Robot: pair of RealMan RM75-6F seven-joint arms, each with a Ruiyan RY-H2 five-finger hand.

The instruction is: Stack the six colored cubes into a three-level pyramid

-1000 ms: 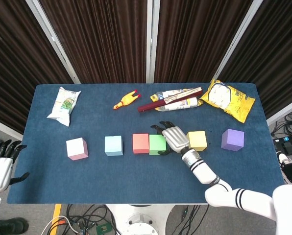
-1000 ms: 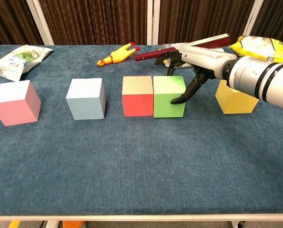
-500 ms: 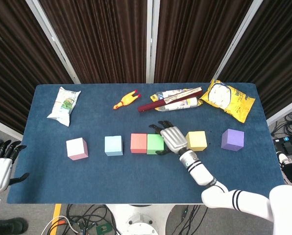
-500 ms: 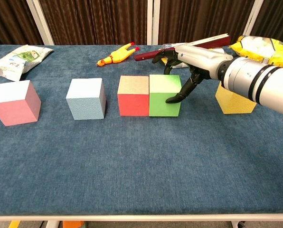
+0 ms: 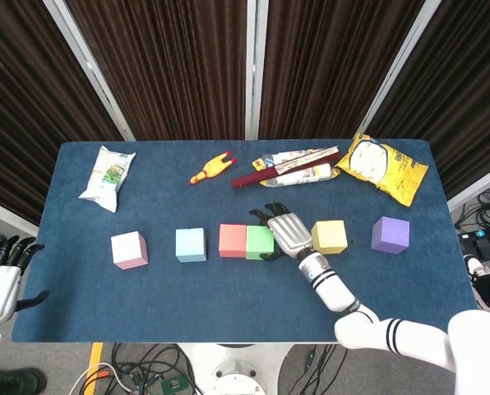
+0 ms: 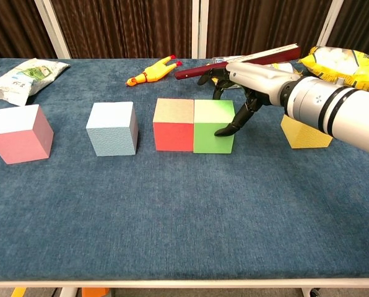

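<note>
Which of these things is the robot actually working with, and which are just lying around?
For the job: pink cube, blue cube, red cube, green cube, yellow cube, purple cube.
Lying about: rubber chicken, white packet, yellow bag, dark red stick.

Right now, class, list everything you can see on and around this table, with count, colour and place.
Pink cube: one, far left of the row.
Light blue cube: one, right of pink.
Red cube: one, middle, touching green.
Green cube: one, beside red.
Yellow cube: one, right of the right hand.
Purple cube: one, far right.
Snack bag: one, white-green, back left.
Toy chicken: one, yellow, back centre.
Chip bag: one, yellow, back right.
Table: one, blue cloth.
Left hand: off the table's left edge, holding nothing.
Right hand: thumb at the green cube's front face, fingers behind it.
</note>
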